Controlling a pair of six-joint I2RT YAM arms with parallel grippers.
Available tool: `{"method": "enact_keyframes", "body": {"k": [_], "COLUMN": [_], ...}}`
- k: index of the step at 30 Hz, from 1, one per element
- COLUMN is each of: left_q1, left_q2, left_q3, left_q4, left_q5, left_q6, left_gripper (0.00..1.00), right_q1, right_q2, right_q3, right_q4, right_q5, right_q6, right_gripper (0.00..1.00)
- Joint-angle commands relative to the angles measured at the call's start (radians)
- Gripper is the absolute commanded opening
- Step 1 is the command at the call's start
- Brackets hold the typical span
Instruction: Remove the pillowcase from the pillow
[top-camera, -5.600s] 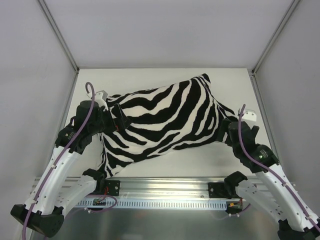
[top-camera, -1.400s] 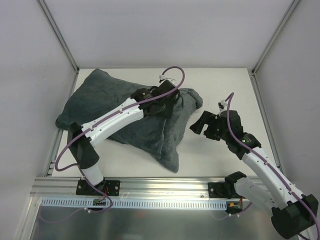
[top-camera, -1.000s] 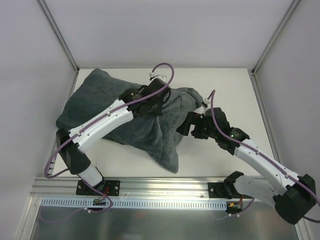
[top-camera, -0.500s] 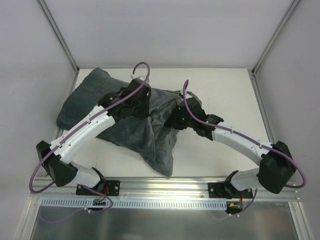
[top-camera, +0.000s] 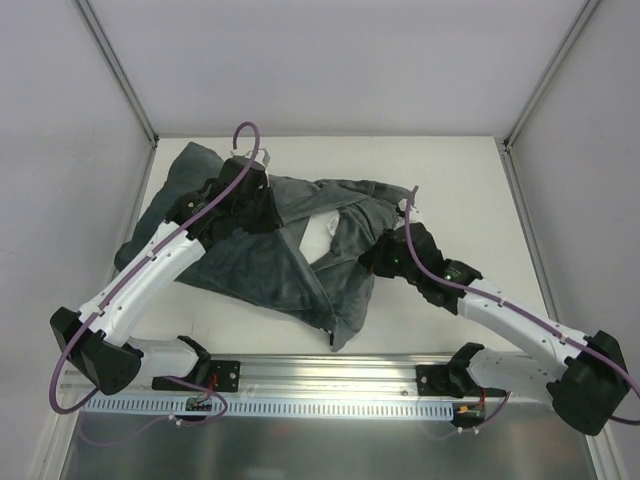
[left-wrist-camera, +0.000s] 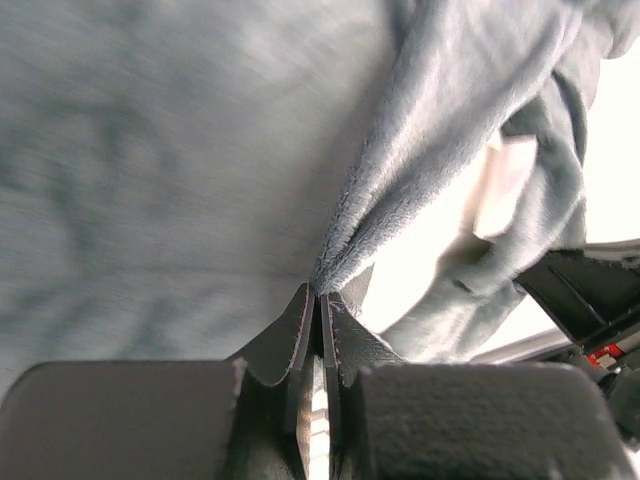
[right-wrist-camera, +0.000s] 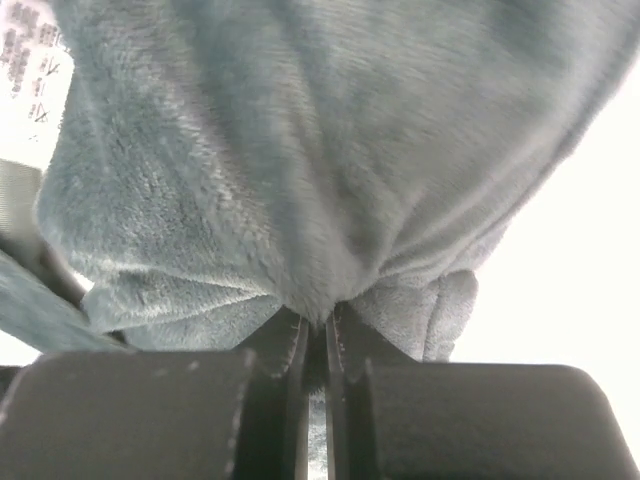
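Compared with a second ago, the right gripper (right-wrist-camera: 318, 322) is no longer open at the edge of the cloth. It is now inside the bunched end of the grey plush pillowcase (top-camera: 260, 265) with its jaws pinched together on a fold of the cloth. The left gripper (left-wrist-camera: 320, 300) is also clamped on a ridge of the same fabric, and it is further toward its own side than before. The case mouth now gapes and a patch of the white pillow (top-camera: 320, 232) shows through. That suggests the stripping has begun, though most of the pillow is still covered. The exposed pillow lies between the two grippers, just beyond the right one's fingertips and to the right of the left one, with cloth bunched around it.
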Motion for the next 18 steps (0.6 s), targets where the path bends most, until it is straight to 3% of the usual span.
{"method": "enact_keyframes", "body": {"k": [1,3,5,7,8,11,14,18], "left_q1": [0.067,0.156,0.216,0.216,0.216,0.195,0.158,0.144], "left_q2": [-0.091,-0.132,-0.144,-0.135,-0.126,-0.080,-0.056,-0.066], "left_q3": [-0.027,-0.063,-0.086,-0.106,-0.116,-0.156,-0.174,-0.200], "left_q4": [-0.009,-0.009,0.000,0.016,0.029,0.097,0.120,0.146], "left_q5": [-0.003,0.023,0.058,0.081,0.162,0.233,0.235,0.252], "left_q6": [0.026,0.021,0.020,0.008,-0.003,-0.038,-0.052,-0.064], "left_gripper": [0.00,0.00,0.00,0.00,0.00,0.00,0.00,0.00], "right_q1": [-0.072,-0.135,-0.179,-0.205,-0.204,-0.154,-0.037,0.050], "right_q2": [-0.099,-0.208,-0.327,-0.381,-0.393,-0.349,-0.286,-0.214], "right_q3": [-0.119,-0.176,-0.245,-0.265,-0.256,-0.186,-0.049,0.098], "right_q4": [-0.169,-0.224,-0.249,-0.254,-0.252,-0.278,-0.346,-0.315], "right_q5": [0.167,0.161,0.133,0.081,0.066,0.065,0.229,0.361], "right_q6": [-0.003,0.002,0.004,0.004,0.005,-0.009,-0.024,-0.079], "right_gripper": [0.01,0.01,0.21,0.34,0.47,0.58,0.75,0.85]}}
